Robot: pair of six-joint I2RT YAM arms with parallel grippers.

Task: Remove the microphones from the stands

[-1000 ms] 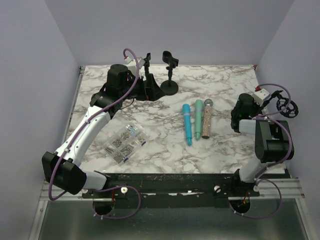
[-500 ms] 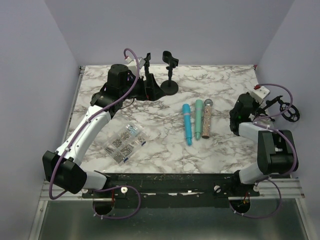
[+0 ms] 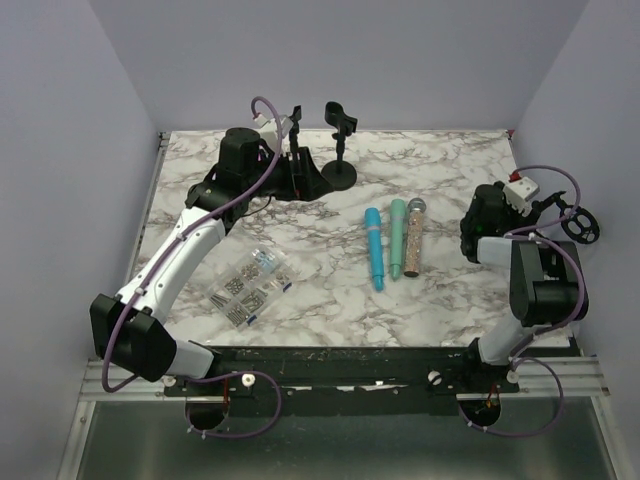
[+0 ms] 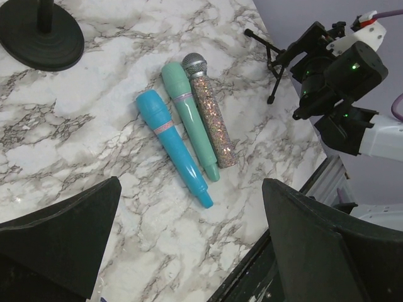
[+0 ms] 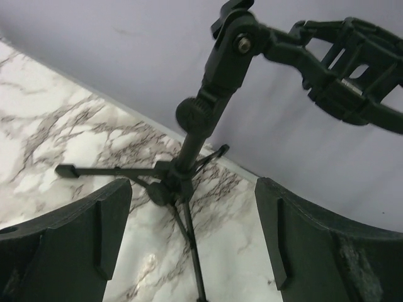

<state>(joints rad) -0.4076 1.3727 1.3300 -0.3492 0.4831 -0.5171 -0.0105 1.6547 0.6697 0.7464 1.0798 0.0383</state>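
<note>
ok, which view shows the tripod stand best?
Right wrist: the tripod stand fills the frame, legs, knob and clip sharp. Left wrist catches only its legs at the table edge. Top view shows it small, beside the right arm.

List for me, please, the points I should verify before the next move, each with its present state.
1. Right gripper open and gripping nothing: ok; the tripod stand is ahead of its fingers, not between them.
2. Left gripper open and empty: ok.
3. Tripod stand upright: ok.
4. Its mount free of any microphone: ok.
5. Blue microphone, green microphone and glitter microphone lying side by side on the table: ok.
6. Round-base stand upright with its clip empty: ok.
</note>
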